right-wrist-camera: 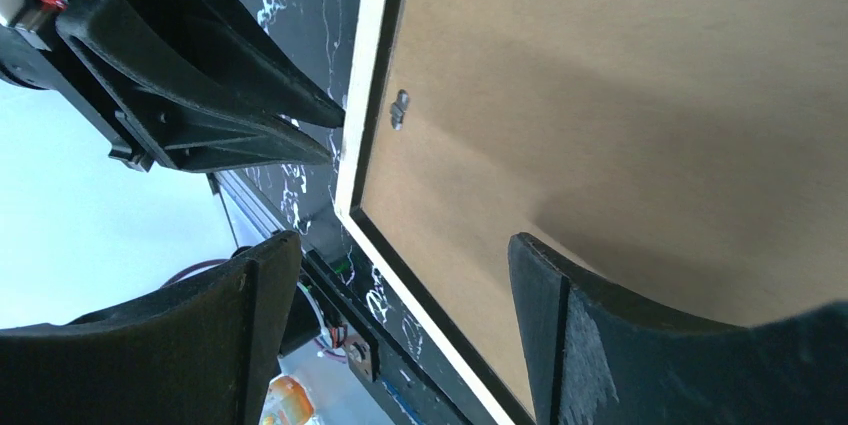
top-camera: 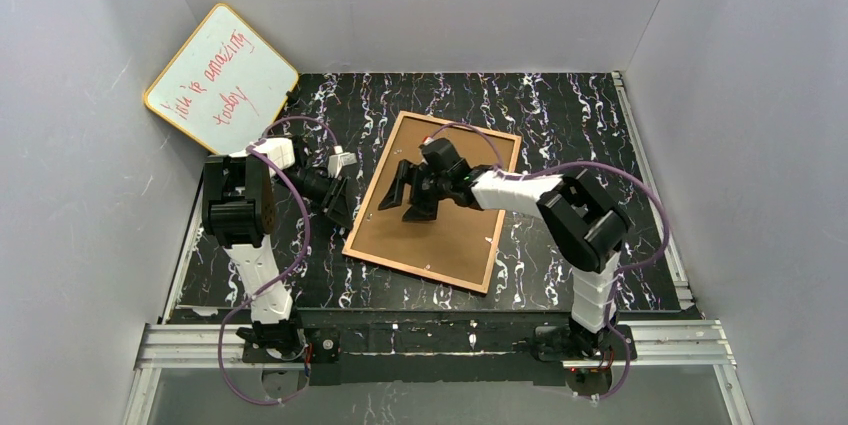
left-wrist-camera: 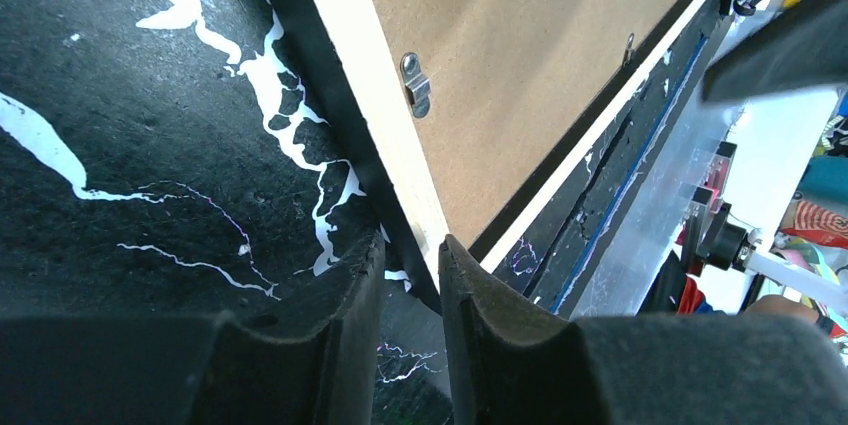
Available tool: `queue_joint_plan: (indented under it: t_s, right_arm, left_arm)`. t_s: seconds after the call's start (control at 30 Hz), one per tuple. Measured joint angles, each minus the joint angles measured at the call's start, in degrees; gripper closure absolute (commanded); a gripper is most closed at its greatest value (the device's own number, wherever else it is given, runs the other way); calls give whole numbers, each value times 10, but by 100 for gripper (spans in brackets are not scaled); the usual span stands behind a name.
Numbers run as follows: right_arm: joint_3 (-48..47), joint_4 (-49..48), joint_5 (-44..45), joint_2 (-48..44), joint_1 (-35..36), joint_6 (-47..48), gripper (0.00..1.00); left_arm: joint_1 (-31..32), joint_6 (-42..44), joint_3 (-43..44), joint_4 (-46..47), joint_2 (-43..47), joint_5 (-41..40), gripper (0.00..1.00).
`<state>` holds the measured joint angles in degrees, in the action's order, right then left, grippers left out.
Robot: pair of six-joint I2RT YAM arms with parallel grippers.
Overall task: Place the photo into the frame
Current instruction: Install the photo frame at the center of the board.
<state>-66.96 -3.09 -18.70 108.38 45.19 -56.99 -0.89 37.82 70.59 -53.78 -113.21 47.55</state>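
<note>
Two grippers meet at the frame's left edge.
Your frame [top-camera: 460,126] lies back-up on the black marbled table [top-camera: 580,125], with the brown backing panel [top-camera: 450,235] sitting in it. Your right gripper [right-wrist-camera: 400,245] hangs spread wide over the panel near the left rail. Your left gripper [left-wrist-camera: 412,250] has its fingers nearly together at that rail's edge; you cannot tell whether they pinch it.

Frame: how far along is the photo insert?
Looks nearly done: the frame lies back up with the brown backing panel seated in it; a turn clip shows. In hand: left gripper jaws nearly closed at the frame's rim, right gripper jaws open above the panel. Left: the photo is not in view, so whether it is inside cannot be told.
</note>
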Motion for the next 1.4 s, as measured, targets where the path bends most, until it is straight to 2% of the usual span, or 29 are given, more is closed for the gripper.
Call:
queue_joint_plan:
  t_s: [0.37, 1.4]
  right_arm:
    - [-75, -18, -22, 80, 56, -21, 20]
    - [-139, -35, 24, 140, 59, -18, 35]
  left_arm:
    - [0, -1, -11, 11, -3, -8, 78]
    - [18, -19, -19, 15, -4, -4, 84]
